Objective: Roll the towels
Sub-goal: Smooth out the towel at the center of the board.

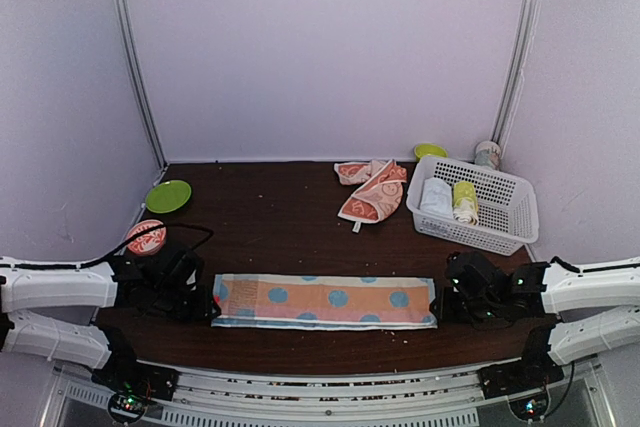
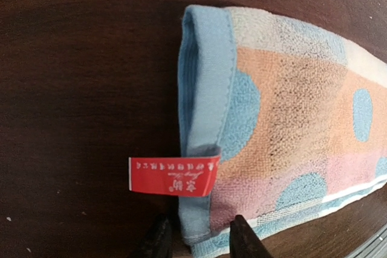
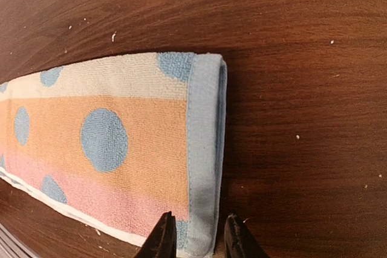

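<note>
The light blue towel (image 1: pixel 325 300) with blue dots on orange and pink bands lies folded into a long flat strip near the front edge. My left gripper (image 1: pixel 205 304) is at its left end. In the left wrist view its fingers (image 2: pixel 158 240) straddle the blue hem corner (image 2: pixel 199 149) below a red label (image 2: pixel 173 175), open, with a gap beside the hem. My right gripper (image 1: pixel 440 305) is at the right end, its jaws part open astride the hem (image 3: pixel 202 149), not touching it. The orange towel (image 1: pixel 372 189) lies crumpled at the back.
A white basket (image 1: pixel 500 212) at the back right holds a white roll (image 1: pixel 436 197) and a yellow-green roll (image 1: pixel 465 201). A green plate (image 1: pixel 168 196) and a red patterned bowl (image 1: pixel 146 237) sit at the left. A small green dish (image 1: pixel 430 151) and a cup (image 1: pixel 488 154) stand behind the basket.
</note>
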Controlling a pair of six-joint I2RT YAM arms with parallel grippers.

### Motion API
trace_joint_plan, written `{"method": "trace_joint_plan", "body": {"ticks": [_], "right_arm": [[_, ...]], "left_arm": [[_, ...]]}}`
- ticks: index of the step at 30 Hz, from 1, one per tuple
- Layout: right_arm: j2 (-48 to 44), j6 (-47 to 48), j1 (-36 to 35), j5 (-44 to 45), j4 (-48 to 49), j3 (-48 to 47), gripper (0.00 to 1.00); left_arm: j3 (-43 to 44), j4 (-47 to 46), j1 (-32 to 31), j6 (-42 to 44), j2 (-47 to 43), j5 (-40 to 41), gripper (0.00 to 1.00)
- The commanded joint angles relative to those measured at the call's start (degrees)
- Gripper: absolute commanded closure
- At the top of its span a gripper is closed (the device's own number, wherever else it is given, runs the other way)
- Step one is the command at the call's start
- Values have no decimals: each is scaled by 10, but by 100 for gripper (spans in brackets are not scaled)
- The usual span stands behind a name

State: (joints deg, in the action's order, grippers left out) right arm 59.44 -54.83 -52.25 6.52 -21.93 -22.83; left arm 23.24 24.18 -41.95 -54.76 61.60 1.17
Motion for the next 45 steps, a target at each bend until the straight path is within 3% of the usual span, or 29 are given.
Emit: {"method": "trace_joint_plan", "body": {"ticks": [1, 12, 24, 33, 39, 45], "right_arm": [[-1, -1, 1, 0, 11, -4, 71], [-4, -1, 1, 1, 13, -3, 74], [-4, -7, 1, 14, 15, -1, 75], [12, -7, 1, 14, 21, -4, 76], [2, -3, 1, 16, -2, -11, 92], [-12, -7, 1, 23, -27, -6, 87]], "left_arm": [[-1, -30, -1, 0, 10, -4, 69], [0, -12, -2, 2, -17, -9, 100], [23, 69, -8, 6, -100, -49, 100], [-10, 72, -16, 3, -97, -77, 100], [-10, 75, -16, 8, -102, -79, 100], [-6, 69, -17, 12, -91, -78, 100]]}}
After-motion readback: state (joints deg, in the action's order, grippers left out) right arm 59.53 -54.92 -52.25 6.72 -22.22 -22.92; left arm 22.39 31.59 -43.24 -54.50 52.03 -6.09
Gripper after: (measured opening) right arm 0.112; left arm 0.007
